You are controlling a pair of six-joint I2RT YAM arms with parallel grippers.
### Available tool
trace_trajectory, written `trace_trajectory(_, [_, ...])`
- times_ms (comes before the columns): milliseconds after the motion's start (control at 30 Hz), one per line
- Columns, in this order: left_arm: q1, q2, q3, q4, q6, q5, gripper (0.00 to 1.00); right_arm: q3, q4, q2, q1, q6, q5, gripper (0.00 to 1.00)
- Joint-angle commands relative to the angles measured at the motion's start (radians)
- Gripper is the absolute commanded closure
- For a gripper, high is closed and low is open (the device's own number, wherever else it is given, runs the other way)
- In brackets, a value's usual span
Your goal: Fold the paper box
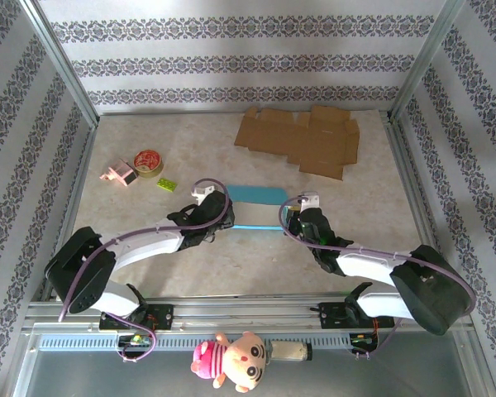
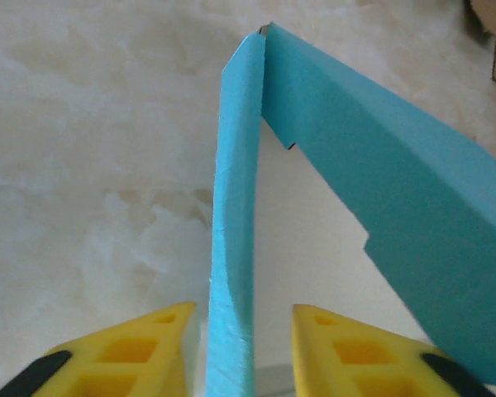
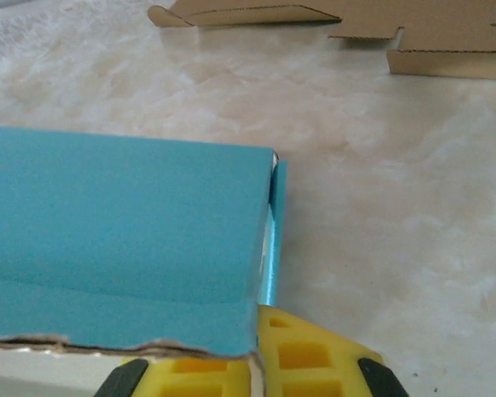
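The blue paper box lies mid-table between my two grippers, partly folded, its white inside facing up. My left gripper is at the box's left end. In the left wrist view an upright blue side wall stands between the yellow fingers, with a gap on each side, so the left gripper is open. A longer blue wall runs off to the right. My right gripper is at the box's right end. There the right gripper is shut on the box's end wall, under a folded blue panel.
A flat brown cardboard blank lies at the back of the table, its edge visible in the right wrist view. At the left are a roll of tape, a pink object and a small green item. Metal frame posts line both sides.
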Motion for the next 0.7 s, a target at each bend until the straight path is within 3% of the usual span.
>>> trace_trajectory(0, [-0.016, -0.019, -0.027, 0.081, 0.032, -0.003, 0.61, -0.019, -0.007, 0.036, 0.022, -0.004, -0.007, 0.98])
trace_trajectory(200, [-0.033, -0.085, -0.102, 0.092, 0.023, 0.000, 0.52, 0.019, -0.024, 0.039, 0.048, 0.002, 0.044, 0.94])
trace_trajectory(433, [-0.046, -0.274, -0.224, 0.091, 0.023, -0.006, 0.37, 0.037, -0.026, 0.055, 0.074, 0.013, 0.084, 0.88])
trace_trajectory(667, [-0.056, -0.414, -0.349, 0.071, -0.006, 0.003, 0.34, 0.041, -0.034, 0.061, 0.097, 0.029, 0.118, 0.86])
